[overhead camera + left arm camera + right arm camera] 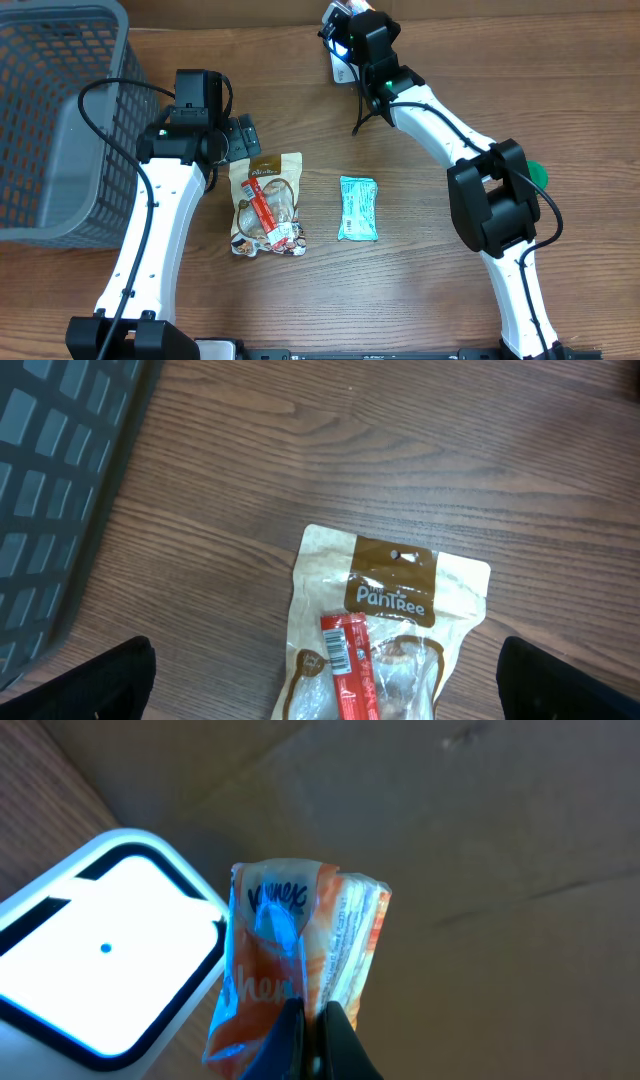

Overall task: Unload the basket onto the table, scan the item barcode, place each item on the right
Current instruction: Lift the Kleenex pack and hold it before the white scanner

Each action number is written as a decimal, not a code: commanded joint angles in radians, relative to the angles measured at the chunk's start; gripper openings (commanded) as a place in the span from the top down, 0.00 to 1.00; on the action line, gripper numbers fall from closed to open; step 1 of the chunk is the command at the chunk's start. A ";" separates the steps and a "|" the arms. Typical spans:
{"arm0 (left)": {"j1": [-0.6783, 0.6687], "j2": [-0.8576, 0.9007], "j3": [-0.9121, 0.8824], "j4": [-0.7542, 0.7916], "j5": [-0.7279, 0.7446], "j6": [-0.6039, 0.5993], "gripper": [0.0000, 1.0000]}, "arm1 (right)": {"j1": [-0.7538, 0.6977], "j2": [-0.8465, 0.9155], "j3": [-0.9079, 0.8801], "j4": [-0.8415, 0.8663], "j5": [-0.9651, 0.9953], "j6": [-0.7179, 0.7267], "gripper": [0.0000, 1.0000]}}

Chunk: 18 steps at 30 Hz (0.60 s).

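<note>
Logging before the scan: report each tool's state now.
Left tool: open, empty, over the snack pouch.
Right tool: closed on the Kleenex pack, at the scanner.

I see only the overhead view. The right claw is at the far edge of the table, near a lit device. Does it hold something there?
Observer: Yes. In the right wrist view the right claw is shut on a small orange and white tissue pack.
Operator: Where is the pack relative to the device?
Observer: It is just beside the scanner, whose white window is lit. I cannot tell whether they touch.
Operator: Is the left claw open or shut?
Observer: In the left wrist view the left claw stands wide open above the snack bag, one finger on each side.
</note>
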State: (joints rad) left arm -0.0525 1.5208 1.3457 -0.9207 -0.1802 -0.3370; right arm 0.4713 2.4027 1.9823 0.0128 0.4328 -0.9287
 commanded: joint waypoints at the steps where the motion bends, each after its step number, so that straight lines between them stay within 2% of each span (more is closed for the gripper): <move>1: -0.007 -0.005 0.013 0.002 -0.006 0.001 0.00 | 0.000 0.019 0.008 0.051 -0.056 -0.086 0.97; 9: -0.007 -0.005 0.013 0.002 -0.006 0.001 0.00 | 0.014 0.061 0.008 0.063 -0.058 -0.252 0.97; 18: -0.006 -0.005 0.013 0.002 -0.006 0.001 0.01 | 0.018 0.075 0.007 0.046 -0.056 -0.249 0.96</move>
State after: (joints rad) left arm -0.0525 1.5208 1.3457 -0.9207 -0.1802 -0.3370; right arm 0.4850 2.4779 1.9823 0.0563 0.3805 -1.1698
